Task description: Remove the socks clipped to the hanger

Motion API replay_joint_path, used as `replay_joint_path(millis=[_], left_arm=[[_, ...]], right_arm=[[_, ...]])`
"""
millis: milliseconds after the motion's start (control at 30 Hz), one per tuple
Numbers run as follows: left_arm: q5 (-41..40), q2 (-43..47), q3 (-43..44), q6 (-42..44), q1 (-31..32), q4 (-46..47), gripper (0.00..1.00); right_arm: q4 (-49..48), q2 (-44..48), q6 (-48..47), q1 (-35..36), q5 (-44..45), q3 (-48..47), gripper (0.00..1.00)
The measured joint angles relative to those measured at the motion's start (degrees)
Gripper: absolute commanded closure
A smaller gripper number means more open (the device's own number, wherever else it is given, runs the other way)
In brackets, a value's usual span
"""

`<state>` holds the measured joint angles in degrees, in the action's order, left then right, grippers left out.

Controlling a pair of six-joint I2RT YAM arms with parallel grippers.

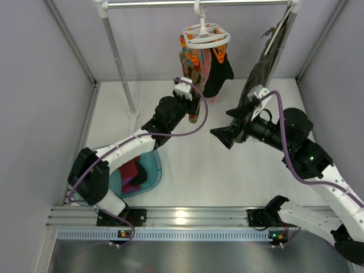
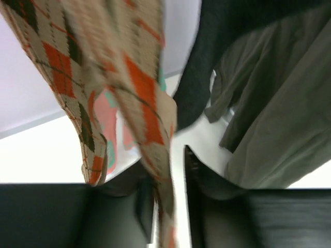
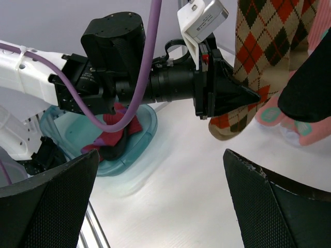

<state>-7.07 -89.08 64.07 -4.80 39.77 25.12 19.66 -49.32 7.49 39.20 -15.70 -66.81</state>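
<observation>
Teal bin (image 1: 153, 166) sits on the table (image 1: 216, 176) by the left arm's base. It holds maroon socks (image 3: 116, 135) bunched with a dark piece. Exact count in the pile can't be told.

Left gripper (image 2: 168, 206): jaws narrowed to a slim gap, with the lower end of the argyle sock (image 2: 139, 77) running down between the fingers (image 2: 199, 206). The fabric lies against one finger and a sliver of light shows beside the other. Can't tell whether it is truly pinched. From the right wrist camera the tip points straight into that sock's lower part.

Right gripper (image 3: 161, 160): spread fully wide, holding nothing, touching nothing. It is above the table, well apart from the socks and just in front of the olive garment (image 1: 261, 68).

The hanger (image 1: 206, 35) is hooked on the rail (image 1: 199, 3) at the back. Still clipped under it are the argyle sock, a black sock (image 1: 220, 77) and a pink sock (image 3: 305, 132) with teal patches.
</observation>
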Motion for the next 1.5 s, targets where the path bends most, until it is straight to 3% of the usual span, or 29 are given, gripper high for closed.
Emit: replay_joint_path(millis=[33,133,433,633,767,967,1233,1500], left_arm=[[-0.57,0.09,0.00,0.17,0.15,0.55,0.83],[-1.79,0.11,0.00,0.15,0.04,1.09,1.00],[-5.01,-0.15,0.17,0.35,1.81,1.38,1.00],[-12.07,-6.38,6.95,3.19,11.15,1.90,1.00],[-17.62,-12.35,13.00,6.29,15.74,2.45,1.00],[-27.69,-21.77,22.45,10.60,18.08,2.58,1.00],[-31.91,-24.81,23.30,12.00,17.64,1.66,1.00],[-31.76,-22.95,20.52,11.85,17.59,1.68,1.00]], right_arm=[[-0.07,-0.04,0.11,-0.02,-0.15,0.00,0.00],[-0.37,-0.02,0.28,0.00,-0.48,0.00,0.00],[-1.53,0.55,1.86,-0.02,-0.42,-0.11,0.01],[-0.31,-0.81,2.51,0.00,3.89,-6.93,0.02],[2.01,-2.73,2.54,-0.02,7.45,-14.40,0.12],[8.26,-14.08,1.60,0.07,9.07,-32.57,0.24],[16.90,-37.35,-2.91,5.92,19.43,-53.72,0.31],[20.02,-48.57,-5.86,5.99,29.03,-57.00,0.34]])
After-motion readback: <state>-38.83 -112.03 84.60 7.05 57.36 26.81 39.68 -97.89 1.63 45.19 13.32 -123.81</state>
